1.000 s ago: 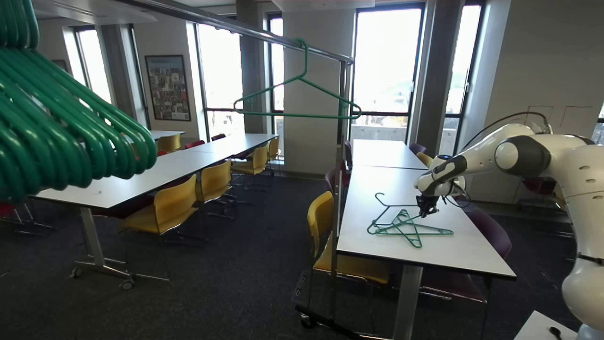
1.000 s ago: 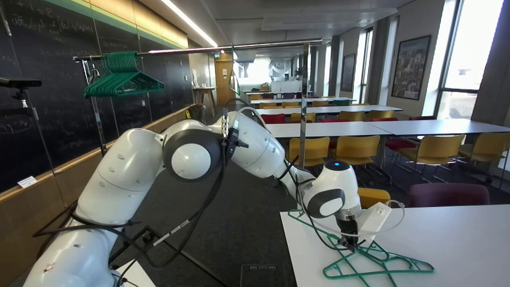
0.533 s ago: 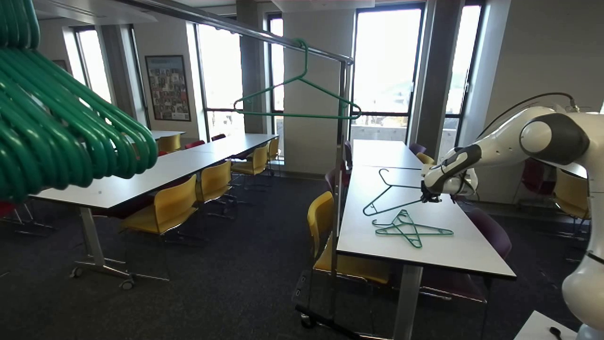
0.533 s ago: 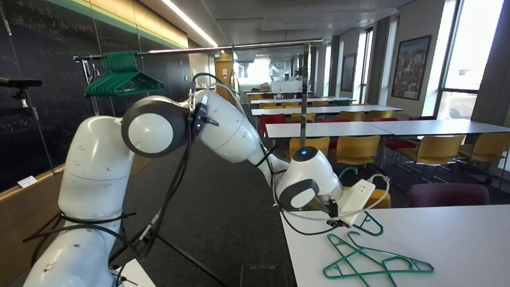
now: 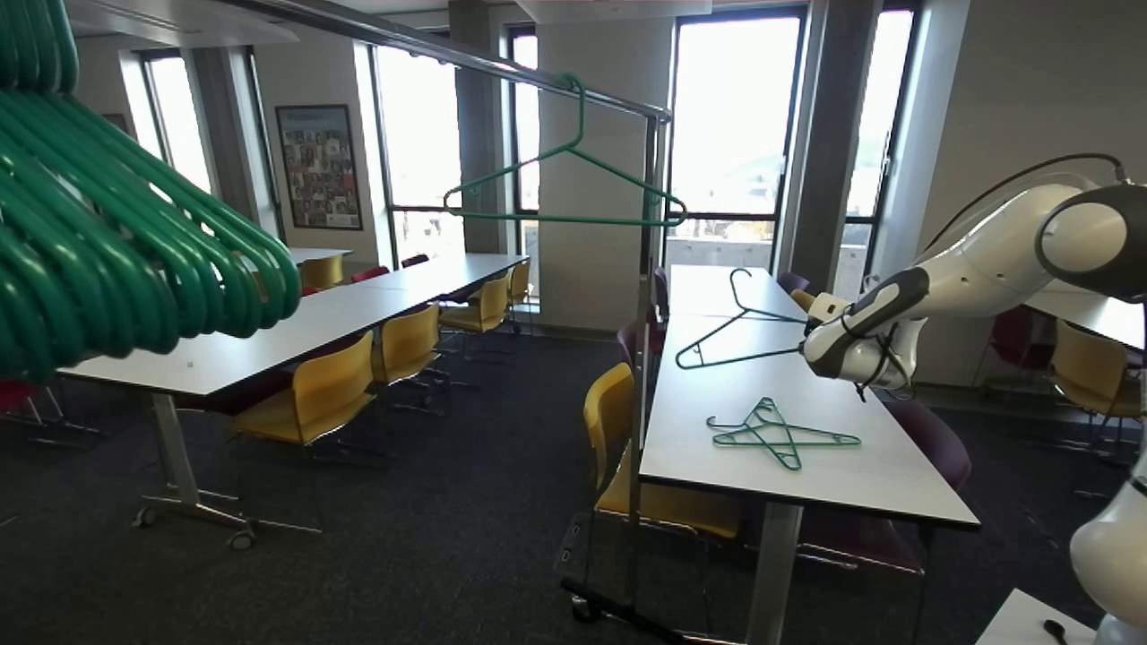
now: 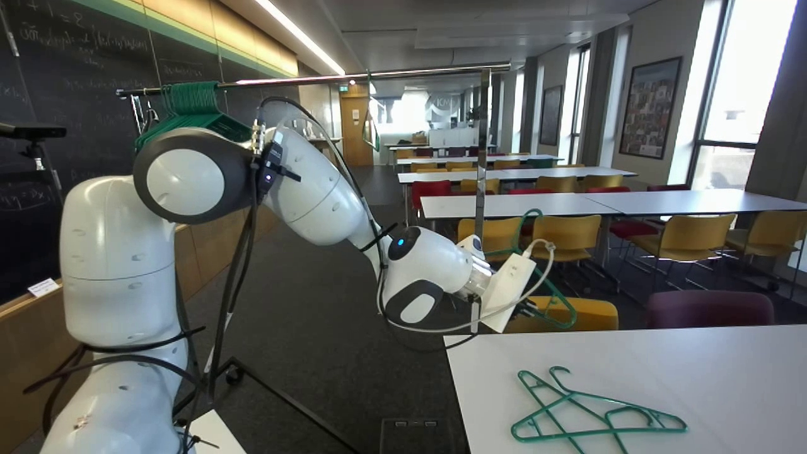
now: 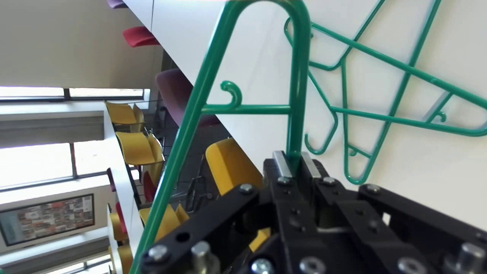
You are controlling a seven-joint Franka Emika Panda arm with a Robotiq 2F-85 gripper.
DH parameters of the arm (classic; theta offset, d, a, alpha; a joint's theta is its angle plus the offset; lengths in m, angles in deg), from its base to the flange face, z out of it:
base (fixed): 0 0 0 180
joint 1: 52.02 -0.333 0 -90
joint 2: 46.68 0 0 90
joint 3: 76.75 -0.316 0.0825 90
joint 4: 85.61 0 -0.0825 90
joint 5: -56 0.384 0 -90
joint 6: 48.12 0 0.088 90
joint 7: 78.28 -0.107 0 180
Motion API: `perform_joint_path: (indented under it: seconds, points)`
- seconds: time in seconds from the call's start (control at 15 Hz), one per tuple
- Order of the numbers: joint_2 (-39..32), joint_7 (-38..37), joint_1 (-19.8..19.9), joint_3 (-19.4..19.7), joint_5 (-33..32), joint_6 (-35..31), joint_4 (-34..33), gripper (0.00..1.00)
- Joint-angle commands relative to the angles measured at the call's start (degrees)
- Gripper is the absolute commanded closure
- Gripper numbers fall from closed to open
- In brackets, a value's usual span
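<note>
A single white robot arm [image 6: 325, 189] holds up a green plastic clothes hanger beside a long white table [image 5: 878, 475]. In the wrist view, the black gripper [image 7: 294, 161] is closed on the straight bottom bar of this held hanger [image 7: 299, 76], with one fingertip on each side of the tube. From there the bar leads onward to a rounded end, which has a small inner peg.

The held hanger is off the tabletop, near the table's long edge beside the yellow chair [image 6: 596, 315]; whether it is over the top or just past that edge cannot be told. In an exterior view, its long axis reaches out from the gripper, away from the arm and toward the rack side of the table, with the bar close to level. Its open hook [image 5: 738, 271] stands upward, higher than the gripper.

Below, well apart from the gripper, two crossed hangers [image 6: 605, 432], also green, lie flat near the table's short end closest to the robot's base.

A metal rail [image 6: 429, 72] spans the room, appearing higher than the hook in both exterior views. One lone hanger [image 5: 560, 218] hangs near the rail's end post, and a tight bunch of hangers [image 5: 152, 233] fills the opposite end.
</note>
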Motion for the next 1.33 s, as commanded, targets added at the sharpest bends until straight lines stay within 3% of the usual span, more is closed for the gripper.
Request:
perform_joint_path:
  seconds: [0.0, 0.2, 0.4, 0.53, 0.93, 1.07, 1.27]
  points:
    - [4.42, 7.93, -10.72, 8.34, 13.30, 0.23, -4.52, 0.98]
    - [2.20, 17.08, -19.23, 15.94, 22.17, 0.87, -14.05, 0.98]
    - [-1.81, 22.76, -27.94, 25.07, 25.45, 1.61, -23.70, 0.98]
    - [-6.60, 24.14, -35.50, 33.34, 25.84, 1.86, -30.45, 0.98]
    - [-26.23, 18.58, -56.77, 59.16, 26.89, 2.02, -45.14, 0.98]
    - [-33.24, 15.92, -62.54, 67.17, 29.44, 2.01, -46.90, 0.98]
    - [-43.68, 9.68, -68.96, 75.86, 34.83, 2.03, -45.46, 0.98]
